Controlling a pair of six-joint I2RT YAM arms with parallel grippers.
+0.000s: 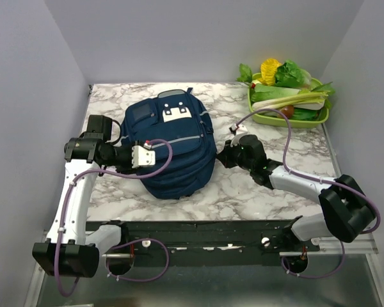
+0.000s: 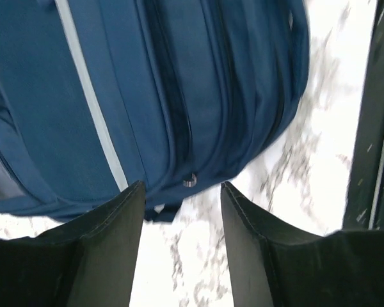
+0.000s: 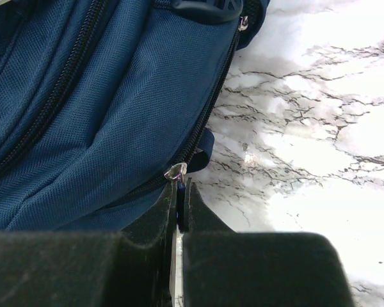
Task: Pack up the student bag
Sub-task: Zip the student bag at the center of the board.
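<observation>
The student bag [image 1: 169, 144] lies in the middle of the marble surface [image 1: 243, 192] with its front pockets facing up. The right gripper [image 3: 181, 195] is at the bag's right edge, low where the fabric meets the surface. It is clenched on a zipper pull [image 3: 175, 171]. The left gripper [image 2: 179, 195] is at the bag's left side, released. A small metal zipper slider [image 2: 190, 180] lies just beyond the gap between its spread fingers. In the far right corner a green tray [image 1: 255, 115] holds vegetables [image 1: 288, 83]: leafy greens, pale stalks and something yellow.
</observation>
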